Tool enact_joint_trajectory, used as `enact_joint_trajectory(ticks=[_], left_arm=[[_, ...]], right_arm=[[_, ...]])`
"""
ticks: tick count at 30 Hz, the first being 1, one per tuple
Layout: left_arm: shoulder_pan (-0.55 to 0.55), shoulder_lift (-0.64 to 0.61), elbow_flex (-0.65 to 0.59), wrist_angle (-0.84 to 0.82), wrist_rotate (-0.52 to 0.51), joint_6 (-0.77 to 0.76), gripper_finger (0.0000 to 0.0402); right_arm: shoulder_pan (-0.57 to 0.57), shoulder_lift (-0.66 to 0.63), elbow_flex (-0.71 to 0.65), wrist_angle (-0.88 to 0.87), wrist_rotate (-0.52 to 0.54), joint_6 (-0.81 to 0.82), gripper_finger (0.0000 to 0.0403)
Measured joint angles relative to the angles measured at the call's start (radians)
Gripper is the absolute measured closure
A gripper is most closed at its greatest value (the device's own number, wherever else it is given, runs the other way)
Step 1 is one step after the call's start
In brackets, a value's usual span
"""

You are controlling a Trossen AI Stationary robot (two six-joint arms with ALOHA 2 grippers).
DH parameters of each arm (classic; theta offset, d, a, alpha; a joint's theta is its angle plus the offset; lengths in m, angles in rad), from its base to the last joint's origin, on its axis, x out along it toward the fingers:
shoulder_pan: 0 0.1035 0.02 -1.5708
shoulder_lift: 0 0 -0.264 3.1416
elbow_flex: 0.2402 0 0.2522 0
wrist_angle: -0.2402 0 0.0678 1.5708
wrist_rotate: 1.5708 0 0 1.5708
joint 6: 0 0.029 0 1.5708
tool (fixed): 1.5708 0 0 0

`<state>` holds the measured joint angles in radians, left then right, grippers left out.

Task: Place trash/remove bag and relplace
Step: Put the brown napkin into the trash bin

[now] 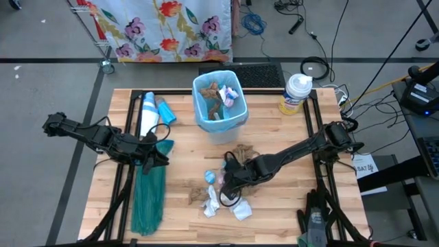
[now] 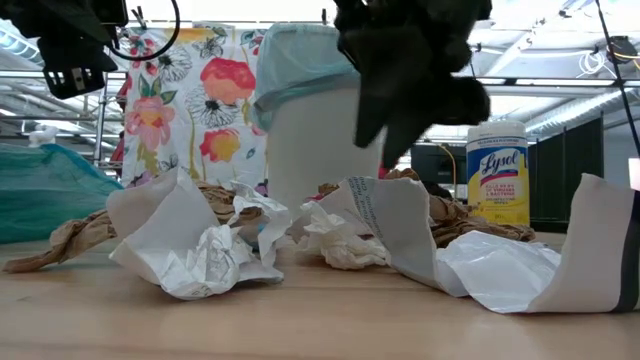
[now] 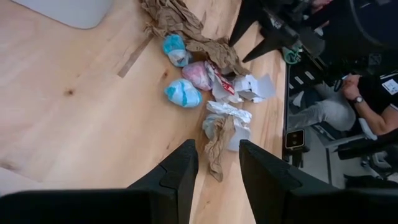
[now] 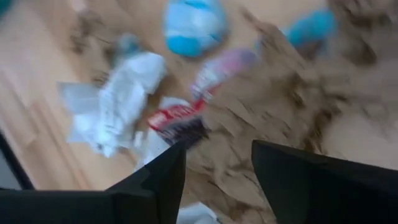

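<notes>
We saw the table (image 1: 185, 130) holding a white bin (image 1: 221, 103) lined with the bag (image 1: 203, 108). Before the bin lay the trash (image 1: 223, 192), our right gripper (image 1: 226, 180) hovering above it, fingers apart, empty. Left of the bin, our left gripper (image 1: 156, 155) waited open.

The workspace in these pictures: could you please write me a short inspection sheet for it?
Surface: wooden table, dark frame rails along both sides.
Job's things: white bin lined with a pale blue bag, some trash already inside; more trash, brown and white paper with small blue and pink bits, loose on the table's near half.
Clutter: teal bag by the left rail; wipes canister at the far right corner.
Grippers: left claw open, over the teal bag's top; right claw open, over the loose trash, nothing in it.
Cables: several on the floor beyond and right of the table.
Surroundings: floral cloth behind the table; a seated person in the left wrist view.
</notes>
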<state>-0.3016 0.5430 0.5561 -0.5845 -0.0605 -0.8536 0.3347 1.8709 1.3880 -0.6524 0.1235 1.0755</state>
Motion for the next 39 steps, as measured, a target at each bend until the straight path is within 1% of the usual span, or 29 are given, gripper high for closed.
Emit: enact_joint_trajectory(ticks=[4, 9, 11, 12, 14, 16, 18, 19, 20, 25, 29, 33, 36, 39], left_arm=[[0.000, 0.000, 0.000, 0.000, 0.000, 0.003, 0.0278], [0.000, 0.000, 0.000, 0.000, 0.000, 0.004, 0.0278], [0.000, 0.000, 0.000, 0.000, 0.000, 0.005, 0.0278], [0.000, 0.000, 0.000, 0.000, 0.000, 0.005, 0.0278], [0.000, 0.000, 0.000, -0.001, 0.000, 0.006, 0.0278], [0.000, 0.000, 0.000, -0.001, 0.000, 0.006, 0.0278], [0.000, 0.000, 0.000, -0.001, 0.000, 0.009, 0.0278], [0.000, 0.000, 0.000, -0.001, 0.000, 0.020, 0.0278], [0.000, 0.000, 0.000, 0.000, 0.000, 0.027, 0.0278], [0.000, 0.000, 0.000, -0.001, 0.000, 0.032, 0.0278], [0.000, 0.000, 0.000, -0.001, 0.001, 0.056, 0.0278], [0.000, 0.000, 0.000, -0.001, 0.002, 0.059, 0.0278], [0.000, 0.000, 0.000, -0.002, 0.003, 0.059, 0.0278], [0.000, 0.000, 0.000, -0.002, 0.004, 0.058, 0.0278]], right_arm=[[0.001, 0.021, 0.000, -0.032, 0.000, 0.091, 0.0223], [0.000, 0.047, 0.000, -0.031, 0.001, 0.104, 0.0222], [-0.002, 0.060, 0.000, -0.035, 0.000, 0.132, 0.0229], [-0.002, 0.061, -0.001, -0.036, 0.000, 0.147, 0.0238], [-0.002, 0.058, -0.001, -0.031, 0.008, 0.155, 0.0269], [-0.002, 0.058, 0.000, -0.032, 0.013, 0.148, 0.0315], [-0.002, 0.058, 0.000, -0.033, 0.013, 0.128, 0.0370], [-0.002, 0.058, 0.000, -0.033, 0.014, 0.118, 0.0386], [-0.002, 0.058, 0.000, -0.033, 0.015, 0.115, 0.0391], [-0.002, 0.058, 0.000, -0.037, 0.012, 0.146, 0.0401], [0.005, 0.058, 0.000, -0.034, 0.007, 0.189, 0.0400], [0.008, 0.058, 0.000, -0.031, 0.007, 0.191, 0.0401], [0.008, 0.058, 0.000, -0.019, 0.006, 0.196, 0.0386], [0.008, 0.058, 0.000, 0.005, 0.006, 0.197, 0.0357]])
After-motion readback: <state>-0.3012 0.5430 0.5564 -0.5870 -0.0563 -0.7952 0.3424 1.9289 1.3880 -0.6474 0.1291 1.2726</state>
